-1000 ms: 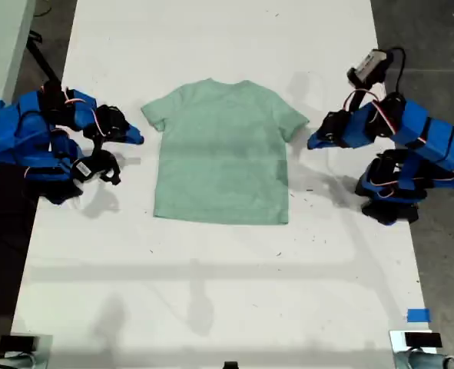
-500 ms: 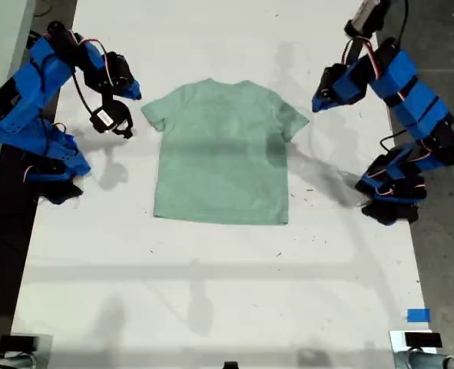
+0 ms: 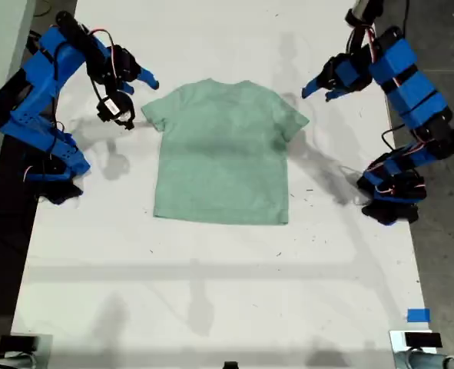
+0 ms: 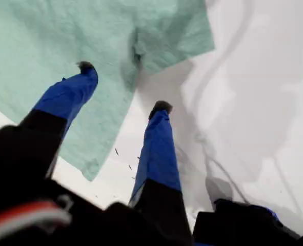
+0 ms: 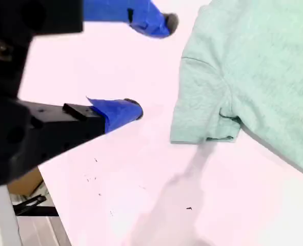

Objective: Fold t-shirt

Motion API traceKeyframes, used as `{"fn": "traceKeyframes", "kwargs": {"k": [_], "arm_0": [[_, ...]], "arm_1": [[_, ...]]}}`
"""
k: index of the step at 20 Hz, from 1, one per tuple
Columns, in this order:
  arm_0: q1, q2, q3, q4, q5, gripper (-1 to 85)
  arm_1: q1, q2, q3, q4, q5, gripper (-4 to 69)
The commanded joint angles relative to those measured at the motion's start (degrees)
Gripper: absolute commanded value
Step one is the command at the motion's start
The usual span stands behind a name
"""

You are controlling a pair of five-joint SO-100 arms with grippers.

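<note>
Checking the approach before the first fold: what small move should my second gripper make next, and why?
Probably shift my second gripper sideways toward the sleeve of the t-shirt. Its jaws are open over bare table, beside the sleeve edge and holding nothing, so it cannot yet pinch cloth.

One pale mint-green t-shirt [image 3: 223, 150] lies on one white surface [image 3: 211, 292]. Two blue robot arms are present: my first gripper [image 3: 313, 87] at about two o'clock and my second gripper [image 3: 138, 88] at about ten o'clock in the exterior view. Each gripper has two fingers, spread apart. One small blue tape piece [image 3: 417, 315] sits at five o'clock.
</note>
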Motion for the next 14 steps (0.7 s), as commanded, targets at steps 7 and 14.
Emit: {"fn": "traceKeyframes", "kwargs": {"k": [7,14], "arm_0": [[-0.7,0.35,6.59,-9.58,2.46,34.2],[-0.44,-1.32,9.23,-12.83,2.46,34.0]], "arm_1": [[9.76,-2.2,13.18,-11.51,-10.72,25.8],[8.09,-13.45,15.47,-23.91,-11.95,32.1]]}}
